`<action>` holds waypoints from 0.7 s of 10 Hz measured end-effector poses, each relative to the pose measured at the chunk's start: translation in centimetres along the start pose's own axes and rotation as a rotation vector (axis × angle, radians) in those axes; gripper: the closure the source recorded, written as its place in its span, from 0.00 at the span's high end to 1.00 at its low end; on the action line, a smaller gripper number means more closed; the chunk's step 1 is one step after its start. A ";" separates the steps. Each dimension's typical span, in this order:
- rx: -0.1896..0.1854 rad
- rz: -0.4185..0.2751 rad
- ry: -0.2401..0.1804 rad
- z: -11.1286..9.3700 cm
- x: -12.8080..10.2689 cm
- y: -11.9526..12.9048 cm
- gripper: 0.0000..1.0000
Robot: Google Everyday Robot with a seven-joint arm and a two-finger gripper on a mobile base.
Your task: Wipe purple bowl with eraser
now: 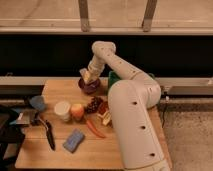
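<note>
Camera view, tool (pixel 87 78) pinching eraser (pixel 88 75), over purple bowl (pixel 92 88), wooden table (pixel 59 91)

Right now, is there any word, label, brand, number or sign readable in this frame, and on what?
None readable. The purple bowl, white cup, blue sponge and green container show no legible marks; the arm is plain too. The gripper, shut on the eraser over the purple bowl, bears no visible label.
</note>
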 end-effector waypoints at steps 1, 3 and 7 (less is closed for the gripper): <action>-0.009 -0.013 -0.003 0.1 0.2 0.8 0.00; -0.001 -0.027 -0.035 0.0 1.7 1.5 0.00; 0.071 0.012 -0.226 -1.6 5.1 0.2 0.00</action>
